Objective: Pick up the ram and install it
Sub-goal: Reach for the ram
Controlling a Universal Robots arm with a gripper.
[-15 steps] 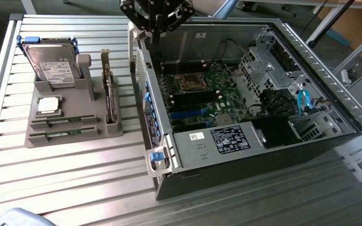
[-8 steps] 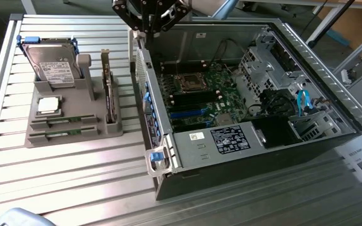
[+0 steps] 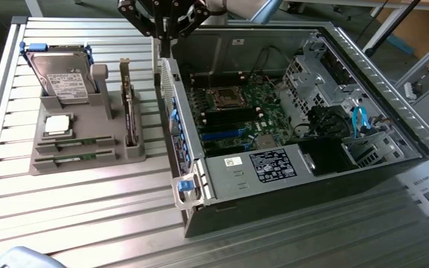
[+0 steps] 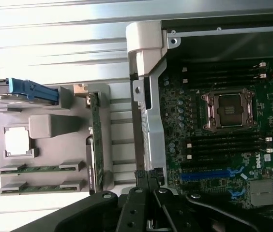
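One arm (image 3: 160, 14) hangs above case wall (image 3: 171, 89), jaws shut.

Arm overhead, wrist vertical. Tool (image 3: 166, 34) points straight down, black fingers (image 4: 142, 181) pressed together, nothing between them.

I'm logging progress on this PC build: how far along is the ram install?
Done: nothing yet. Both thin green ram sticks lie in the grey plastic holder, and the motherboard's long black memory slots look empty. In hand: nothing; the black gripper is shut, above the edge of the open computer case. Left: picking a stick up and seating it.
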